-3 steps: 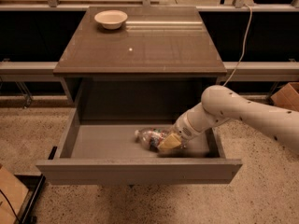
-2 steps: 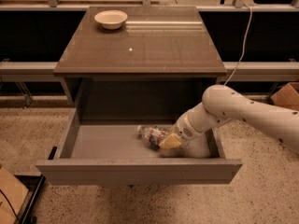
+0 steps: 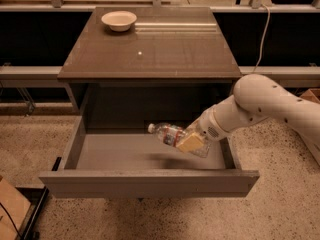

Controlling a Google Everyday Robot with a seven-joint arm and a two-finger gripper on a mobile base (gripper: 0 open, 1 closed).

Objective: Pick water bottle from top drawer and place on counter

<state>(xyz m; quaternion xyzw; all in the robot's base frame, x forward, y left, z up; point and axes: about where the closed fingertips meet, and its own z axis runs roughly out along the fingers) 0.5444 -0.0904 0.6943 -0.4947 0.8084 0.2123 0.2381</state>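
Note:
The top drawer stands pulled out below the counter. My gripper is at the right side of the drawer, shut on the water bottle. The bottle is clear with a white cap and a dark label band. It is held tilted, nearly on its side, cap pointing left, lifted above the drawer floor. Its shadow lies on the floor beneath. The white arm reaches in from the right.
A cream bowl sits at the counter's back left, and a small white speck lies near its middle. Speckled floor surrounds the cabinet. A cardboard box corner is at the lower left. A cable hangs behind on the right.
The gripper has lifted the water bottle off the drawer floor and carried it upward, its cap end now raised to the left.

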